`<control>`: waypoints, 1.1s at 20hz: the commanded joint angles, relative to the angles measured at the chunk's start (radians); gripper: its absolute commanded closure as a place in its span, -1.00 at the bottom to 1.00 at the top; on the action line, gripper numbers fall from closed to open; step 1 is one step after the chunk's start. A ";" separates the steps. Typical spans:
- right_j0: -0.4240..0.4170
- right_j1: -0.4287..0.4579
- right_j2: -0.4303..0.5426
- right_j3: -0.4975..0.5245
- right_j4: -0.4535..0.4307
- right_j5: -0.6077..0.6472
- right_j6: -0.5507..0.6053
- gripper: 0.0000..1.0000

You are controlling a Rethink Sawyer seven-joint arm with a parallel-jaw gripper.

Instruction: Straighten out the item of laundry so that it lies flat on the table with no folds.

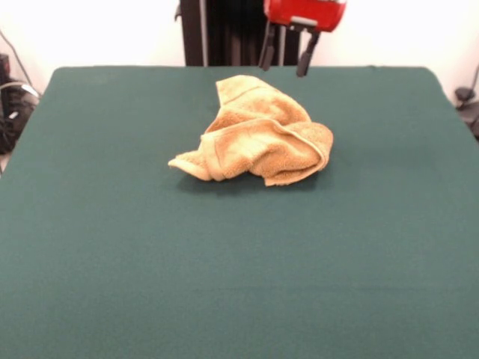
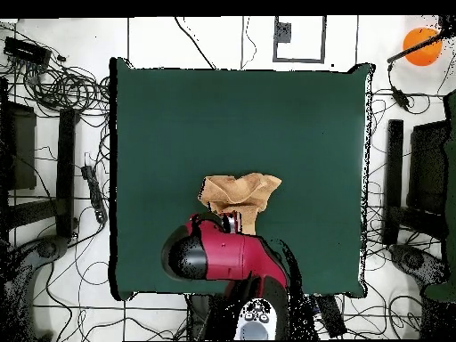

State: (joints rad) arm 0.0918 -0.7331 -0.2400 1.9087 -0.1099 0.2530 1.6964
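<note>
**Towel crumpled, gripper raised and empty: grasp point to be chosen**

The towel [image 1: 254, 133] is found bunched in a heap on the table [image 1: 112, 247], a little toward the pedestal side of centre. Several layers are folded over one another; a hemmed edge is seen curling along the heap at 3 o'clock, and a thin corner pokes out at 8 o'clock in the front view.

The gripper [image 1: 287, 54] hangs above the heap at 12 o'clock, clear of the cloth. Its fingers [image 1: 305, 58] are spread, and nothing is held.

Judged as the step in hand: descent for a first grasp. The exposed 8 o'clock corner is recommended, pinched as a single layer and drawn outward and low, so the folds are opened, not dragged.
</note>
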 commanded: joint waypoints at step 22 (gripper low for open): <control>0.027 0.177 0.023 -0.016 0.085 -0.072 0.239 -1.00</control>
State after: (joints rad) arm 0.0917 -0.6302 -0.2529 1.9082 -0.0810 0.2372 1.6964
